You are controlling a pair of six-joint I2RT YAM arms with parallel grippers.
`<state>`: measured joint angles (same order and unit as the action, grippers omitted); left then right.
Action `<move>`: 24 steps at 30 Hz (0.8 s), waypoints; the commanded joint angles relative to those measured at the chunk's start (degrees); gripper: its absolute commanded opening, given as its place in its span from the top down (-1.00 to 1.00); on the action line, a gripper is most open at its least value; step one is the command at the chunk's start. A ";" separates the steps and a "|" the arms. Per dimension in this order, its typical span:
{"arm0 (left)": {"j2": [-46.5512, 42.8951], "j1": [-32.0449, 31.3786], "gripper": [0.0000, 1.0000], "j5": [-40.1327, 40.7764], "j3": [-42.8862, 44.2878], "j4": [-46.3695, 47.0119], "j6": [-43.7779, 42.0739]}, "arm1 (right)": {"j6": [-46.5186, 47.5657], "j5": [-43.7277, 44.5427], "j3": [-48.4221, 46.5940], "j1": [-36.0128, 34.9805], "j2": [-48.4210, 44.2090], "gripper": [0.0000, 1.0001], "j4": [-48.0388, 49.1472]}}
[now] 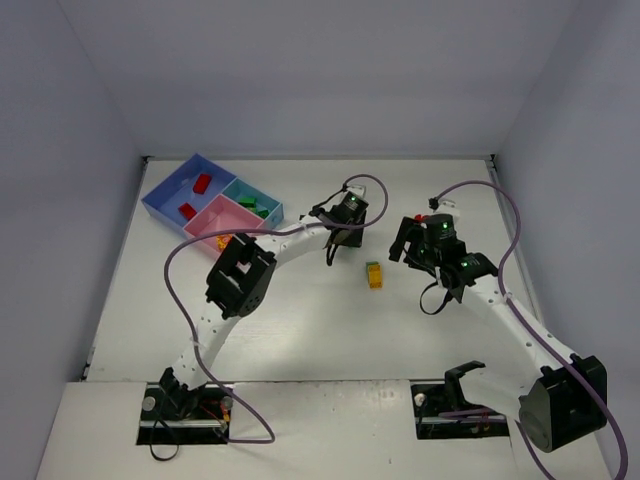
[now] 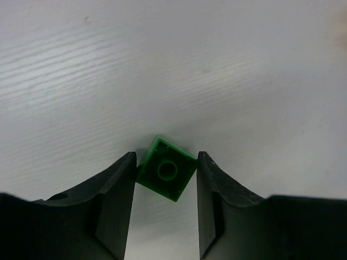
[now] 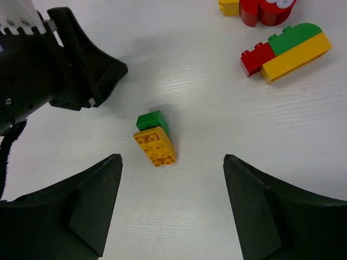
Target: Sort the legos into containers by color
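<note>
While the left gripper [image 2: 166, 162] straddles the green brick [image 2: 165, 172] on the table [image 2: 217, 65], jaws snug and apparently pinching its corners, pickup is in hand. Next, lift it toward ten o'clock into the teal compartment [image 1: 266, 198]; the right gripper [image 3: 172, 162] gapes empty.

No writing, brand, number or sign can be read in any of the views. In the right wrist view a white strip [image 3: 19, 20] at the 11 o'clock corner carries a few tiny dark marks, too small and blurred to make out as letters or figures
</note>
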<state>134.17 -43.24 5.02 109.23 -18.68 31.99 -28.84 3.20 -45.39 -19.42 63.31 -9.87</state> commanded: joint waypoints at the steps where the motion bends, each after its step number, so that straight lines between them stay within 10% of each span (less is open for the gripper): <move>1: -9.69 1.76 0.77 3.67 -3.31 -1.45 -4.73 | 0.36 -0.65 -0.58 0.52 0.32 -0.44 2.40; 12: -23.07 15.02 0.76 4.04 -9.03 -4.70 -16.34 | 1.51 -2.67 -0.58 0.52 3.05 -0.44 5.03; 24: -12.80 25.75 0.70 0.26 1.86 -11.03 -20.83 | 2.12 -5.14 -0.67 0.52 5.07 -0.45 5.91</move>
<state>121.73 -17.98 6.37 107.35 -27.73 13.26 -27.29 -1.34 -45.39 -19.42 68.05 -6.76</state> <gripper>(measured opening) 0.365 0.723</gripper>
